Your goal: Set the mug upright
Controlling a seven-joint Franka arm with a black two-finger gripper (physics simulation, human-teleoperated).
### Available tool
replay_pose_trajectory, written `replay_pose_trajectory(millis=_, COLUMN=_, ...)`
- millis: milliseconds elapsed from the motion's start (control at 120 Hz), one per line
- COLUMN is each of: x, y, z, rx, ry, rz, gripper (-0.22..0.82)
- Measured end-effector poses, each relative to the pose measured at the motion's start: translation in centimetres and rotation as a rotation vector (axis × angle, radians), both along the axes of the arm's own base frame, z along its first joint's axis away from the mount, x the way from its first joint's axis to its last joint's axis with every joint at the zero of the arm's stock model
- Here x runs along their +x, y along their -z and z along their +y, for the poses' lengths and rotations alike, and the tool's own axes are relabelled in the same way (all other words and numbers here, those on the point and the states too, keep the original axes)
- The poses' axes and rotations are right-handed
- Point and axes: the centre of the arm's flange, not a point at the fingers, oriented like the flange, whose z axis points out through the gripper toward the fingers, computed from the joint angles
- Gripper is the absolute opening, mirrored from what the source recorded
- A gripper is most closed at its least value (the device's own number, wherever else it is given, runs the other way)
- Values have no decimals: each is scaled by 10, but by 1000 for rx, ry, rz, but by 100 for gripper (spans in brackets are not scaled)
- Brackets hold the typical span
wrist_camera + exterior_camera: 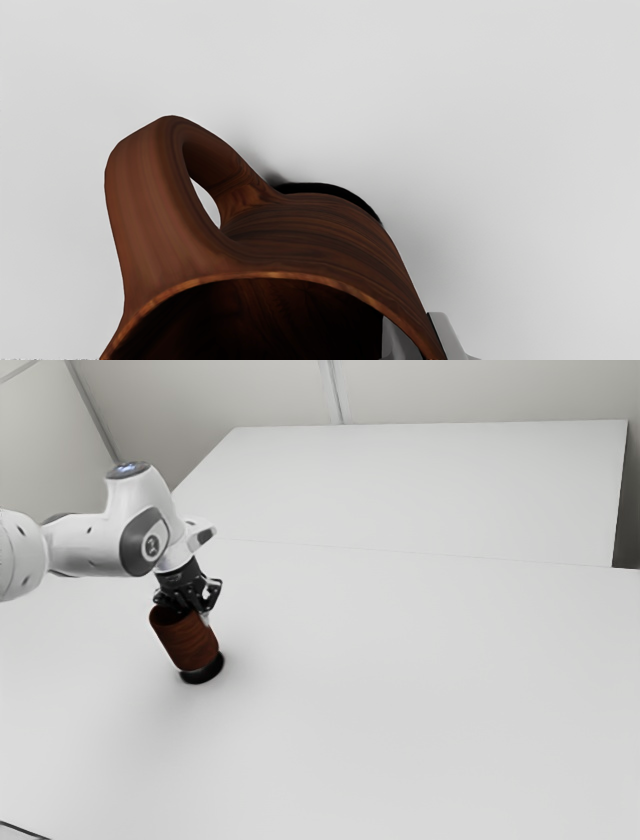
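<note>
Here, the gripper (201, 616) pinches the wall of the brown mug (186, 641), one finger inside, one outside; the mug tilts at the white table (400, 690), mouth toward the exterior view's left.

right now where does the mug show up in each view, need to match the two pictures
Exterior view: the mug is in the exterior view's left half, tilted, just below the gripper.
Wrist view: close by the fingertips, mouth nearest the camera, one finger inside it and one outside, handle in sight.
Shared landmark: the black shadow at the mug's end away from the gripper.
</note>
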Motion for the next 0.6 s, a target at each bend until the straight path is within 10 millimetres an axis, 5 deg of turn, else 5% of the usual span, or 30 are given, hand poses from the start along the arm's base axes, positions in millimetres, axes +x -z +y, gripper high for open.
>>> replay_pose_trajectory(millis=600, x=-14, y=34, z=-15, rx=15, ry=-247, rz=22, gripper=-18)
